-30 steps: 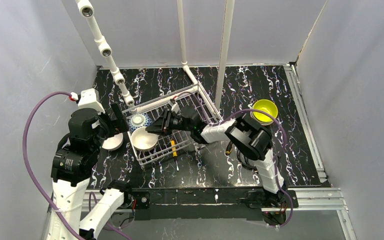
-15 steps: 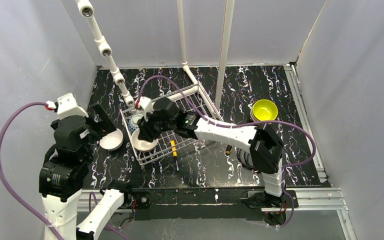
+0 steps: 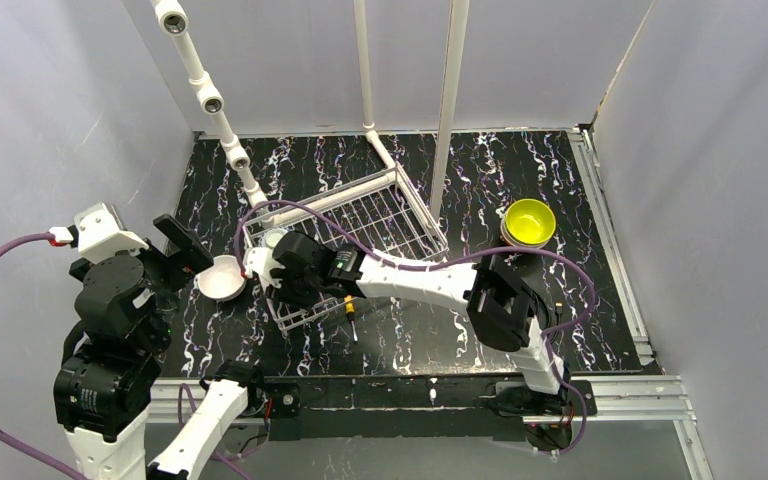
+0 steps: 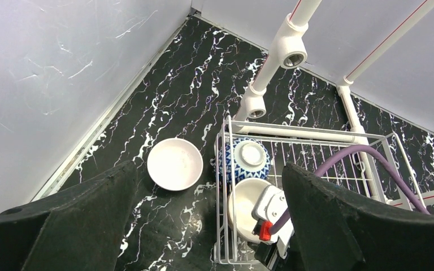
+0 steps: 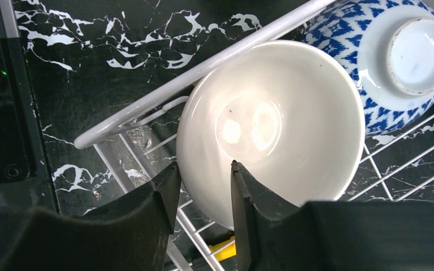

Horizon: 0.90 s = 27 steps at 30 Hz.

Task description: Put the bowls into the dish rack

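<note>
The white wire dish rack [image 3: 390, 215] stands mid-table. In its near-left corner a blue-white patterned bowl [image 5: 395, 56] lies upside down beside a white bowl [image 5: 271, 124] that leans on the rack's rim wire. My right gripper [image 5: 204, 166] is open astride that white bowl's rim, one finger outside and one inside. From above, the right gripper [image 3: 278, 283] covers most of this bowl. Another white bowl [image 4: 175, 164] sits on the table left of the rack, below my wide-open left gripper [image 4: 208, 168]. A yellow-green bowl [image 3: 528, 220] sits at the right.
A yellow-handled tool [image 3: 348, 303] lies at the rack's near edge. A slanted white pipe with fittings [image 3: 210, 100] and two upright pipes [image 3: 450, 100] rise behind the rack. Grey walls close in the left, back and right. The right arm's purple cable [image 3: 360, 235] arcs over the rack.
The right arm has moved lower and toward the near side over the rack's near-left corner, and its jaws have widened around the white bowl's rim. The left arm has drawn back to the left.
</note>
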Each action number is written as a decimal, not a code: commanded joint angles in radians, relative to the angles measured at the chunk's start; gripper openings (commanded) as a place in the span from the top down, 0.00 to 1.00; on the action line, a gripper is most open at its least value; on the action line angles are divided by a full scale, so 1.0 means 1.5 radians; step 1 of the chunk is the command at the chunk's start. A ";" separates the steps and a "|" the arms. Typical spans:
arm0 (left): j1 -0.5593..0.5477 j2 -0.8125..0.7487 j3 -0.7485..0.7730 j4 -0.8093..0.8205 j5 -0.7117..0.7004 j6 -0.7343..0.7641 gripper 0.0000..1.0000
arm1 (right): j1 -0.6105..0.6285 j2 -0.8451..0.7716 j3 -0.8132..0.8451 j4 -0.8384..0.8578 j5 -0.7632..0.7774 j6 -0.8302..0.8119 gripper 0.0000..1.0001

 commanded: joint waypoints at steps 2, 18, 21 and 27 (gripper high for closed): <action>-0.001 0.008 0.004 0.004 -0.010 0.009 0.02 | 0.007 0.007 0.046 -0.009 0.005 -0.050 0.55; -0.001 0.010 -0.008 0.013 -0.006 0.030 0.02 | 0.016 0.027 0.074 0.006 -0.054 -0.071 0.96; -0.001 0.010 -0.007 0.015 -0.004 0.030 0.02 | 0.016 0.002 0.063 0.012 -0.086 -0.060 0.99; -0.001 0.014 -0.008 0.022 0.005 0.028 0.02 | 0.011 -0.039 0.034 0.048 -0.127 -0.019 0.99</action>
